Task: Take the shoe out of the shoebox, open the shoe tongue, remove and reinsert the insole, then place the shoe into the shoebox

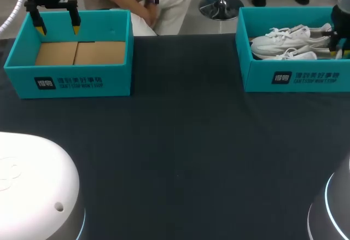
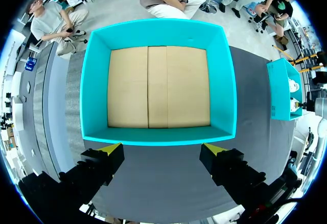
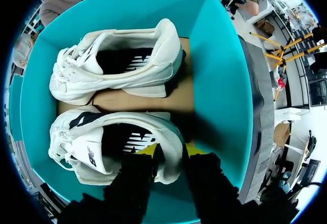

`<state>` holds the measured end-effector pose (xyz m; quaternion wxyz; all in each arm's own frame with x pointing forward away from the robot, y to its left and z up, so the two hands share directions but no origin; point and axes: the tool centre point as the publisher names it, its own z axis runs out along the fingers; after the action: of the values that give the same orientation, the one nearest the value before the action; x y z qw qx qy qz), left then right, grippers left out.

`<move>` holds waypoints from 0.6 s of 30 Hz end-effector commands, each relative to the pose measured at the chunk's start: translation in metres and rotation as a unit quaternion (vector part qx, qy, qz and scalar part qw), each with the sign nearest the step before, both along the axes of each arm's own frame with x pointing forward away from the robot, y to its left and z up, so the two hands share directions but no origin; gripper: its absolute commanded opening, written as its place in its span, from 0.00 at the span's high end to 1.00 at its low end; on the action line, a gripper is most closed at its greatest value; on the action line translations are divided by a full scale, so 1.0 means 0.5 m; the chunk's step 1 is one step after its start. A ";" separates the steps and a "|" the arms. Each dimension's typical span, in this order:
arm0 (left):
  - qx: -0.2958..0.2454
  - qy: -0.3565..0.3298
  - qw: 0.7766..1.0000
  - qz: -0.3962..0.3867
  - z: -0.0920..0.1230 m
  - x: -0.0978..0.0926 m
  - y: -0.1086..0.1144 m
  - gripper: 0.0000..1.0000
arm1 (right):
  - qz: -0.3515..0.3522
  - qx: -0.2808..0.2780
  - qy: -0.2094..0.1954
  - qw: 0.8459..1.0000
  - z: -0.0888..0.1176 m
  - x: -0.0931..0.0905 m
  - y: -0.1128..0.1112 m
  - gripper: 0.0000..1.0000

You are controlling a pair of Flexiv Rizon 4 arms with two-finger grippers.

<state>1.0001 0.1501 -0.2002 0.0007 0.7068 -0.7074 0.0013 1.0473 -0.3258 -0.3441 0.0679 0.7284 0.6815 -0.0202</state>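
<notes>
While L hand (image 2: 163,150) hangs spread wide, R hand (image 3: 171,150) pinches shoe (image 3: 102,150).

White shoe (image 3: 97,157) sits beside another (image 3: 117,63) in teal shoebox (image 3: 219,81).

You see your left tool (image 2: 162,150) with fingers spread wide above the dark desk (image 2: 163,185), just short of an open teal shoebox (image 2: 225,81) with a cardboard floor. A second box (image 2: 278,94) sits well apart.
</notes>
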 end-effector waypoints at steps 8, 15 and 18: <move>0.000 0.000 1.000 0.000 0.000 0.000 0.000 0.00 | -0.005 -0.011 -0.009 1.000 0.018 -0.001 0.000 1.00; 0.000 0.000 1.000 0.000 0.000 0.000 0.000 0.00 | -0.015 -0.014 -0.016 1.000 0.049 -0.011 -0.011 1.00; 0.000 0.000 1.000 0.000 0.000 0.000 0.000 0.00 | -0.020 -0.015 -0.014 1.000 0.087 -0.013 -0.016 1.00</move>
<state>1.0001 0.1501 -0.2002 0.0007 0.7068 -0.7074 0.0013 1.0479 -0.3335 -0.3219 0.0875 0.7405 0.6659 -0.0224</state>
